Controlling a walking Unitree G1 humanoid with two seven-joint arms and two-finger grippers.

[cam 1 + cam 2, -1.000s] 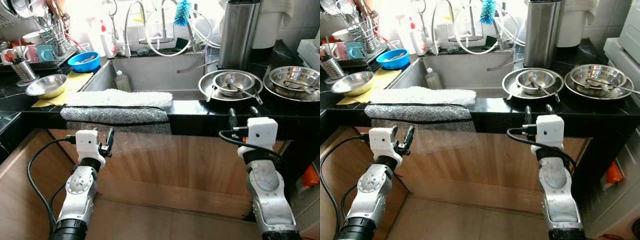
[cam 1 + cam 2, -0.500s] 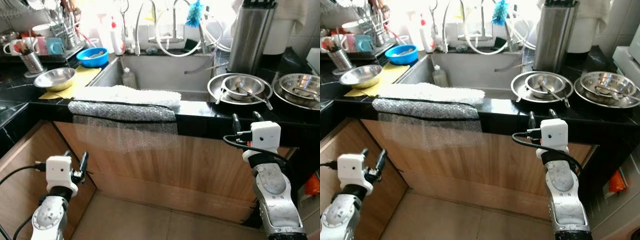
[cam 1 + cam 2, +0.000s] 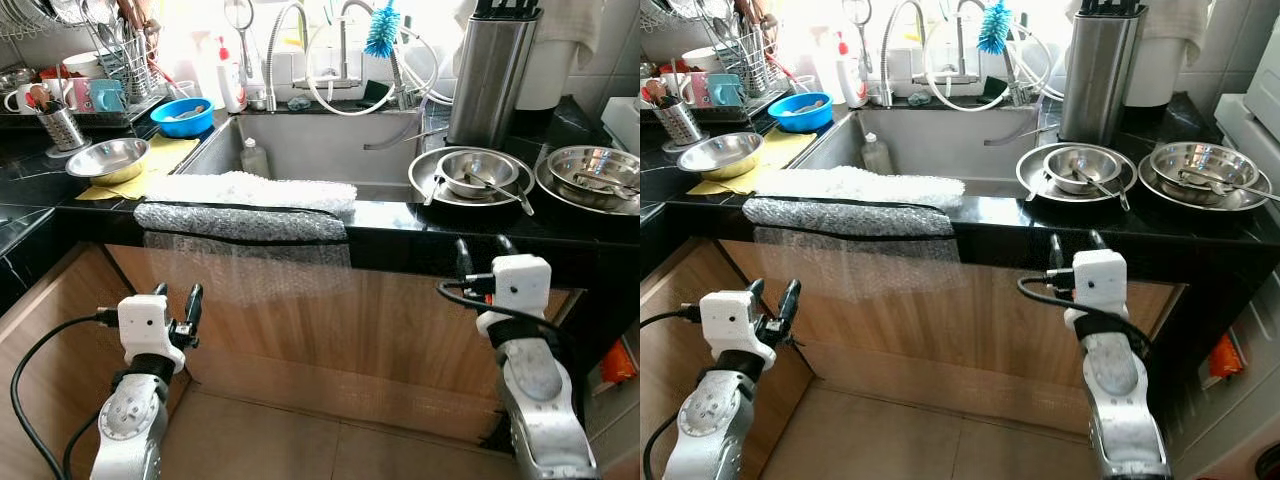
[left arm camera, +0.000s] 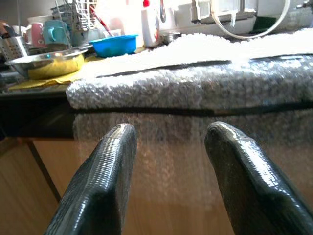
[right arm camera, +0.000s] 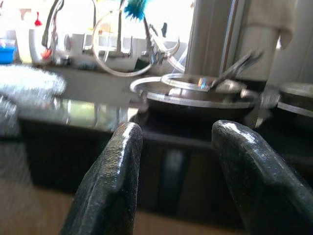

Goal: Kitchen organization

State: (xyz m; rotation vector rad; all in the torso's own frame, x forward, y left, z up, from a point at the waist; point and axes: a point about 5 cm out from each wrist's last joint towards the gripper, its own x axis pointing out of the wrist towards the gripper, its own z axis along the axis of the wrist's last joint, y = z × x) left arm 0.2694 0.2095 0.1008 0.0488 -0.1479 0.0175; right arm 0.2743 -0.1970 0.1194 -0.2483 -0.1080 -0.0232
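Left gripper (image 3: 177,301): your left gripper was low in front of the wooden cabinet front (image 3: 400,330), below the bench edge, with its fingers apart and nothing between them. It pointed toward the bubble wrap.
Right gripper (image 3: 482,249): your right gripper was raised just below the black bench (image 3: 560,225), in front of the plate with the small bowl. Its two fingers were apart and empty.
Bubble wrap (image 3: 240,222): it hung over the front edge of the bench, and its lower part fell down over the cabinet front.
Rest of the bubble wrap: it lay on the bench edge just behind the hanging part, beside the sink.
Sink (image 3: 320,145): you could see a small plastic bottle (image 3: 256,160) standing inside it, near the left wall. A blue brush (image 3: 381,28) stood up behind the tap.
Steel plate with small bowl (image 3: 470,175): it was on the bench to the right of the sink, with a utensil lying in the bowl.
Second steel bowl (image 3: 594,172): it stood further right, near the first one.
Knife block (image 3: 492,70): tall steel, upright, behind the plate.
Left side of the bench: a steel bowl (image 3: 107,158) rested on a yellow cloth (image 3: 150,160), a blue bowl (image 3: 186,116) behind it, and a rack with cups (image 3: 75,85) beside.
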